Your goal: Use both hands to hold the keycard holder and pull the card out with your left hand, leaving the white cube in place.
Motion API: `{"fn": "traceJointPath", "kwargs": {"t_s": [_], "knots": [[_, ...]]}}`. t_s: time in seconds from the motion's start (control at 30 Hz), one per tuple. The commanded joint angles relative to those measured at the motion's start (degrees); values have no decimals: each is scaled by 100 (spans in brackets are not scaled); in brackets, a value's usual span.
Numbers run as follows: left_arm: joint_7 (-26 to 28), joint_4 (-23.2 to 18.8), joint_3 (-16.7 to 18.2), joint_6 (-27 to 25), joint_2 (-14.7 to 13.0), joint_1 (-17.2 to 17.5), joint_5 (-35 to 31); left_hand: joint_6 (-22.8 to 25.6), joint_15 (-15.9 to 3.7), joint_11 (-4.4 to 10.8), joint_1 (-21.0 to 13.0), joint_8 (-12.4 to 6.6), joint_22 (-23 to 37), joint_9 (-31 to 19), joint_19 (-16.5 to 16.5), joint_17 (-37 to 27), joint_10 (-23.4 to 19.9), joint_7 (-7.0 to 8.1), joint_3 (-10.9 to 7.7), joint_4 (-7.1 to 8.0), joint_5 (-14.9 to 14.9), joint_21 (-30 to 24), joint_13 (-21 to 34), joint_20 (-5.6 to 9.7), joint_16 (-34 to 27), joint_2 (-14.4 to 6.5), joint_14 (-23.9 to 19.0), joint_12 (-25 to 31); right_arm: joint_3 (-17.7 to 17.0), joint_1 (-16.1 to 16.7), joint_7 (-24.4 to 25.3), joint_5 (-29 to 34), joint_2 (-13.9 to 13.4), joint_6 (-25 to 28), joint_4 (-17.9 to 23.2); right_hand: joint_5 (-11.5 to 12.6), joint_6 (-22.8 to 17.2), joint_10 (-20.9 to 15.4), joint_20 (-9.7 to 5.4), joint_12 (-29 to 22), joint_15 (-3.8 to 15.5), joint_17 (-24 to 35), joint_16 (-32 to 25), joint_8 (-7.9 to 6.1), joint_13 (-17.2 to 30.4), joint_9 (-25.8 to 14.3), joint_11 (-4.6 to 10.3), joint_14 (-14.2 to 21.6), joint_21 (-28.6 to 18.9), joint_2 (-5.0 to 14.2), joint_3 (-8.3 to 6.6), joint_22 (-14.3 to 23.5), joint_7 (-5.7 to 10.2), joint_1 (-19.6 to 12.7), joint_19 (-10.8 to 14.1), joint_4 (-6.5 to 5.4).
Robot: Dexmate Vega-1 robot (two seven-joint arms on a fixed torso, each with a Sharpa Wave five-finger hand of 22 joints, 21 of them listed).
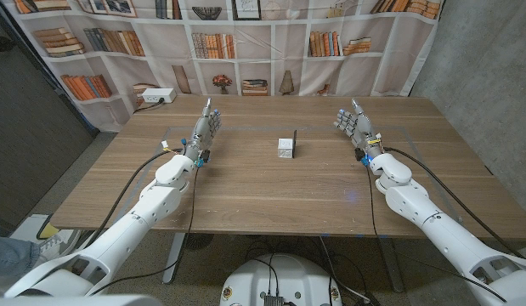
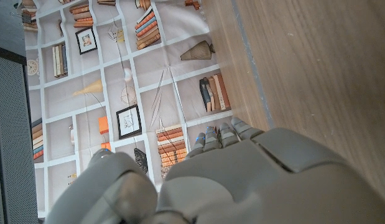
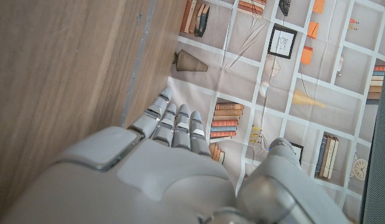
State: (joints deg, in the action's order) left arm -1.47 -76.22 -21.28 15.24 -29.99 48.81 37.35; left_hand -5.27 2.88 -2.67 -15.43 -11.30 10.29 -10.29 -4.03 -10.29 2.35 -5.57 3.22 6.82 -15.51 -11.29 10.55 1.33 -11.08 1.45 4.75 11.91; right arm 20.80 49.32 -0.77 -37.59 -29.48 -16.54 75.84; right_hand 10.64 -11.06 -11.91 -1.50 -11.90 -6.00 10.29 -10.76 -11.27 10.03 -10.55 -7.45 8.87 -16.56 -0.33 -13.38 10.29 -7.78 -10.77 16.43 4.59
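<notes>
Two pale grey robot hands are seen raised over the brown wooden table (image 1: 246,195) in the head view, one in the left half of the frame and one in the right half. The left hand (image 1: 205,127) is held up with its fingers extended and slightly apart, and nothing is gripped by it. The right hand (image 1: 353,121) is posed likewise, fingers extended and loosely spread, with nothing held.

Between them, near the middle of the frame, the small white cube (image 1: 285,148) is found standing on the table. A thin dark keycard holder (image 1: 294,141) is seen touching the cube's right side, standing upright so that its long axis runs vertically and its top points upward. Whether a card is seated inside the holder cannot be told at this size. Both hands are kept well apart from the cube and the holder.

A white power strip (image 1: 155,97) is placed at the table's far left corner, in the upper left of the frame. A printed bookshelf backdrop (image 1: 271,42) is hung behind the table.

In the left wrist view, the left hand's back (image 2: 254,186) is shown with its fingertips (image 2: 220,134) side by side against the backdrop. In the right wrist view, the right hand's fingers (image 3: 176,124) are shown extended and close together beside the table's edge.
</notes>
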Motion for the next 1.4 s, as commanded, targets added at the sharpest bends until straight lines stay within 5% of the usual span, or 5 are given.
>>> {"fn": "traceJointPath", "kwargs": {"t_s": [0.03, 0.53, 0.9, 1.07, 1.4], "knots": [[173, -346, 4, -309, -152, 113, 1, -6, 16, -12, -46, -44, 15, -27, -17, -23, -18, -28, -29, 32, -43, -42, 16, 1, -28, -23, 0, 41, -84, 204, 54, -35, -21, -141, 181, 22, -68, -134, -22, -58, 22, 6, -34, -21, 14, -7, 42, 109, -38, 23, -56, 30, -14, -88, 114, 11], [-6, -562, 35, -275, -337, 149, -15, 142, 38, -33, -158, -71, 12, -24, 137, -19, -212, -35, -75, -6, -26, -93, 17, -21, -58, -165, -199, 85, -2, -41, -543, 31, 138, -794, -320, -15, -233, -484, -97, -131, 236, 3, -45, -41, 17, -8, 373, 395, -77, 119, -115, 35, 240, -225, 364, 96], [-377, -178, -122, 180, -172, -98, -197, 461, 5, -26, -280, -127, 1, -22, 517, -15, -575, -19, -63, -65, 29, -186, 17, -56, -104, -228, -565, 154, 40, -100, -643, 290, 108, -1212, -372, -25, -302, -593, -151, -133, 358, -1, -46, -43, 16, -10, 526, 544, -106, 159, -149, 38, 398, -310, 510, 149], [-105, -305, -114, 264, -175, -15, -387, 546, 5, -23, -305, -141, 0, -22, 581, -15, -662, -18, -56, -77, 42, -194, 17, -63, -109, -236, -642, 168, 70, -91, -555, 540, 16, -1343, -289, -22, -337, -614, -178, -129, 398, -3, -43, -48, 16, -11, 566, 583, -110, 200, -181, 38, 441, -369, 542, 176], [133, -467, -48, 363, -247, 163, -525, 657, -31, -3, -349, -154, -3, -23, 667, -14, -768, 6, -50, -98, 62, -201, 17, -76, -111, -250, -745, 178, 108, -54, -153, 1154, -125, -1559, -108, -41, -521, -725, -210, -116, 464, -6, -26, -77, 15, -17, 818, 752, -127, 234, -237, 42, 827, -528, 684, 271]]}}
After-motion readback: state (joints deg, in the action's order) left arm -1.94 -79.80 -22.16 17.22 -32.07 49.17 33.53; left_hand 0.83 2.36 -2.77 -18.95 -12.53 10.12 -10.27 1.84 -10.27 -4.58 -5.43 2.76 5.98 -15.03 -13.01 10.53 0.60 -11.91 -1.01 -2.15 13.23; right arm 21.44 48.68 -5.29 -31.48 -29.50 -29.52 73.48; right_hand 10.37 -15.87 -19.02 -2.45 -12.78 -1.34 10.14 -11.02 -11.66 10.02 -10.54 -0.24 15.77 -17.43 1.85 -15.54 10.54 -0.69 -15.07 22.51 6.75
